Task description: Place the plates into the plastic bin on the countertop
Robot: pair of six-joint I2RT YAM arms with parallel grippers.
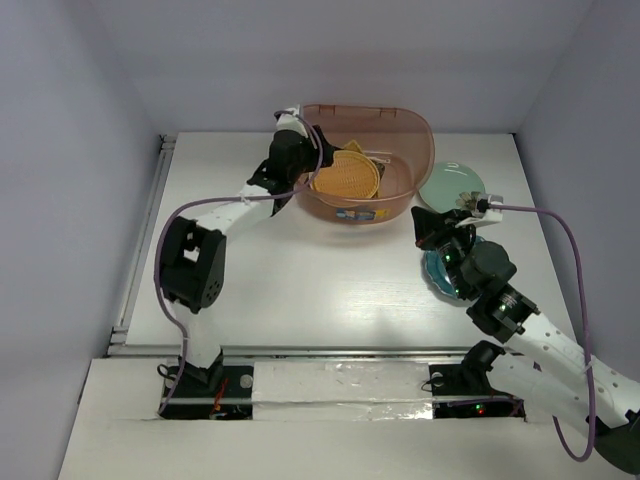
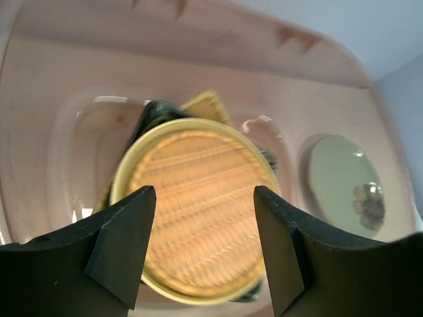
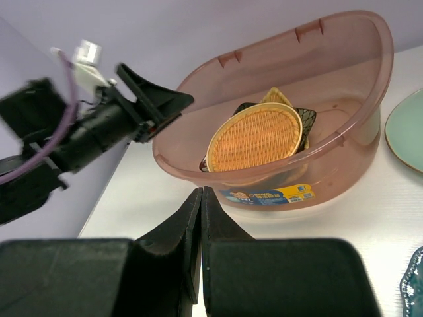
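Note:
The plastic bin (image 1: 400, 125) stands at the back of the countertop (image 1: 300, 270). Inside it lies the orange ribbed round plate (image 1: 345, 178), stacked on the black square plate (image 2: 153, 116) and the orange fan-shaped plate (image 2: 207, 105). A yellow rim shows around the ribbed plate. My left gripper (image 1: 303, 170) is open and empty just above that plate (image 2: 198, 218), over the bin's left part. The pale green plate (image 1: 452, 186) lies right of the bin. The teal scalloped plate (image 1: 443, 272) lies nearer, partly under my right gripper (image 1: 430, 228), which is shut and empty (image 3: 201, 191).
The bin's rolled rim (image 3: 264, 173) faces my right gripper across bare white tabletop. Grey walls close in the back and both sides. A purple cable (image 1: 560, 240) loops off the right arm.

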